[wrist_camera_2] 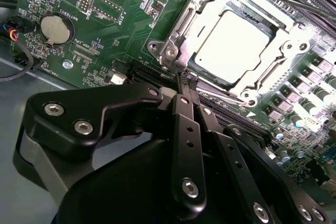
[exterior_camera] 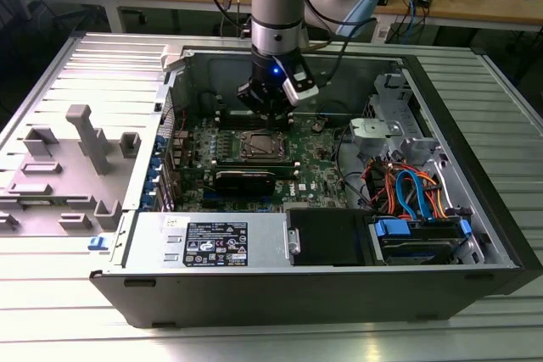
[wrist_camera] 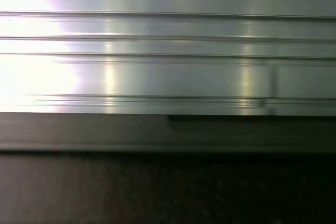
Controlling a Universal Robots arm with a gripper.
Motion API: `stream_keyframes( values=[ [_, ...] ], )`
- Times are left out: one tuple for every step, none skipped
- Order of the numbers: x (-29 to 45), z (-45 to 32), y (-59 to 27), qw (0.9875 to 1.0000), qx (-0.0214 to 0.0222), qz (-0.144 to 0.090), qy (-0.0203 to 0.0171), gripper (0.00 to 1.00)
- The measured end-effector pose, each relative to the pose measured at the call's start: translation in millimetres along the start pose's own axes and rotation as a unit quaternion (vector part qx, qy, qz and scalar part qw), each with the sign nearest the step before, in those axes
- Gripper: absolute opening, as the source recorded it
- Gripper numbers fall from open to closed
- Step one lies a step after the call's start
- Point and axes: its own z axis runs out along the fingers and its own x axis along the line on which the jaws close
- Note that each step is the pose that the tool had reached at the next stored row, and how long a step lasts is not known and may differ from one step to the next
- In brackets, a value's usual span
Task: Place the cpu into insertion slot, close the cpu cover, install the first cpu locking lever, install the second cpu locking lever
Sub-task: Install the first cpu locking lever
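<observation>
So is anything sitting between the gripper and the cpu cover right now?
Nothing visible does. In the second wrist view the gripper has its fingers together, tips just off one corner of the cpu cover, which lies closed over the cpu in the insertion slot. A black slot and small parts lie near that corner.

**Setting: electronics lab or workshop**

An opened computer case (exterior_camera: 339,286) is laid on a ribbed aluminium table (exterior_camera: 68,311). Wooden workbenches (exterior_camera: 509,6) strewn with cables and parts are seen along the frame's top. Grey fixtures (exterior_camera: 85,137) are mounted at left.

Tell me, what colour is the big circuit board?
Green circuit board, best seen in the second wrist view.
</observation>
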Motion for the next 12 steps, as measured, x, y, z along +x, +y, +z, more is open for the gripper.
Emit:
stream_keyframes(
  values=[
    [-0.2, 0.0, 0.0, 1.0, 0.0, 0.0, 0.0, 0.11],
    [-0.2, 0.0, 0.0, 1.0, 0.0, 0.0, 0.0, 0.11],
    [-0.2, 0.0, 0.0, 1.0, 0.0, 0.0, 0.0, 0.11],
    [-0.2, 0.0, 0.0, 1.0, 0.0, 0.0, 0.0, 0.11],
    [-0.1, 0.0, 0.0, 1.0, 0.0, 0.0, 0.0, 0.11],
    [0.2, 0.0, 0.1, 1.0, 0.0, 0.0, 0.0, 0.11],
    [0.3, 0.0, 0.1, 1.0, -0.0001, 0.0, 0.0, 0.11],
    [0.3, 0.0, 0.1, 1.0, 0.0, 0.0, 0.0, 0.11],
    [0.5, 0.0, 0.0, 1.0, 0.0, 0.0, 0.0, 0.11],
    [0.5, 0.0, 0.0, 1.0, 0.0, 0.0, 0.0, 0.11],
    [0.9, 0.0, 0.1, 1.0, 0.0, 0.0, 0.0, 0.11],
    [1.2, 0.0, 0.2, 1.0, 0.0, 0.0, 0.0, 0.11]
  ],
)
